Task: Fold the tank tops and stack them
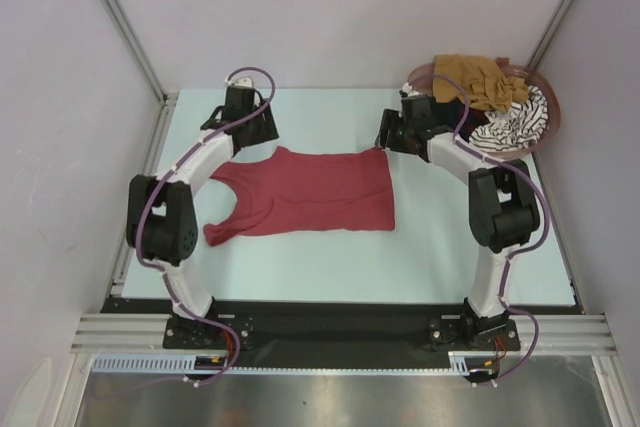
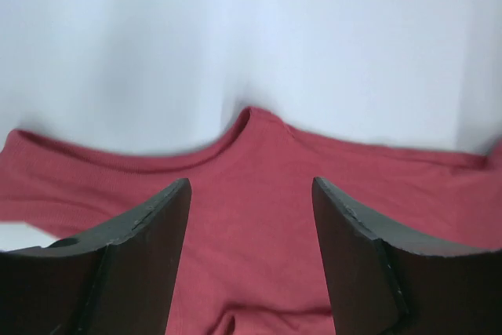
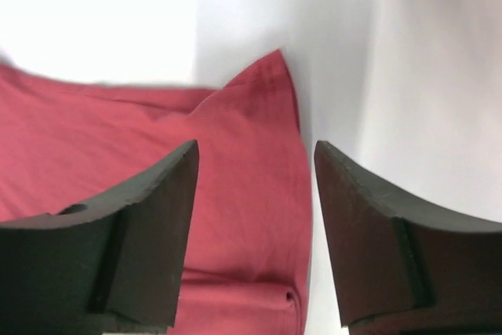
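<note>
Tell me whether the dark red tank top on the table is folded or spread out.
Partly folded: the dark red cloth tank top lies flat on the pale table, its near side folded in over its body.

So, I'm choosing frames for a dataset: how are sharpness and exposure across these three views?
Top external: sharp and evenly lit, the dark red tank top crisp, shadows faint. Left wrist: table washed out to white, the top's far edge smeared, fingers soft. Right wrist: upper-left table blown out, cloth corner soft but readable.
</note>
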Controlling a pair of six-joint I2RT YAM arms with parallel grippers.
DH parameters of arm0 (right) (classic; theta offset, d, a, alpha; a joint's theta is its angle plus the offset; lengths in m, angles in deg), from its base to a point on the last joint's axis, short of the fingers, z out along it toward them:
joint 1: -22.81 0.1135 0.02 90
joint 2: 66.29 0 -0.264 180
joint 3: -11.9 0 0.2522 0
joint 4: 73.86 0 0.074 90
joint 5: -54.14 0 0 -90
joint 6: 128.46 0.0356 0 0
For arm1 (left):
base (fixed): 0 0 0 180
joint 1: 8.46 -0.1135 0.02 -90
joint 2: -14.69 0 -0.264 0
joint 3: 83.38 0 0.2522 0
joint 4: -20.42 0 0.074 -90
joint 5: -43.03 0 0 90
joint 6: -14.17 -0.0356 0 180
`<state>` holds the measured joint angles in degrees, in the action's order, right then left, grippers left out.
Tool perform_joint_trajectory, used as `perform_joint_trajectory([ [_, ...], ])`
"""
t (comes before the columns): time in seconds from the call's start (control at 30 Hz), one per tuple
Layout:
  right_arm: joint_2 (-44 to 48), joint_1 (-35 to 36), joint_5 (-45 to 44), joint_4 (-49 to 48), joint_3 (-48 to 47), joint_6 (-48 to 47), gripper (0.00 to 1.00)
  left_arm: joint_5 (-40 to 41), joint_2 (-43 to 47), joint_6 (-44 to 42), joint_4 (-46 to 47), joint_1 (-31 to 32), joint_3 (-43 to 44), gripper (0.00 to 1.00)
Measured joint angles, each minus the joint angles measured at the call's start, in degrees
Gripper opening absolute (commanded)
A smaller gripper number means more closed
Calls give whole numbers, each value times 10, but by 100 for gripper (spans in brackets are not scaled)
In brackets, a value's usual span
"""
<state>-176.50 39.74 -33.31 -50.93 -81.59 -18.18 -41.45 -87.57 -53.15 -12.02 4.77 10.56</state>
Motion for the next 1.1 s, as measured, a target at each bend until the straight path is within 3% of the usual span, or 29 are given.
perform_joint_trajectory([
  [0.3, -121, 0, -27, 54, -117, -10, 56, 3, -159, -18, -30, 0, 99, 72],
  [0.67, -170, 2, -32, 75, -155, -10, 44, -1, -205, -22, -41, 0, 148, 71],
  [0.8, -188, 2, -23, 80, -181, -10, 24, -3, -222, -22, -37, 0, 157, 71],
  [0.9, -211, 2, -11, 86, -213, -11, 1, -8, -227, -22, -37, 0, 157, 70],
  [1.1, -212, 3, -12, 85, -215, -9, 0, -14, -227, -22, -24, 0, 156, 69],
])
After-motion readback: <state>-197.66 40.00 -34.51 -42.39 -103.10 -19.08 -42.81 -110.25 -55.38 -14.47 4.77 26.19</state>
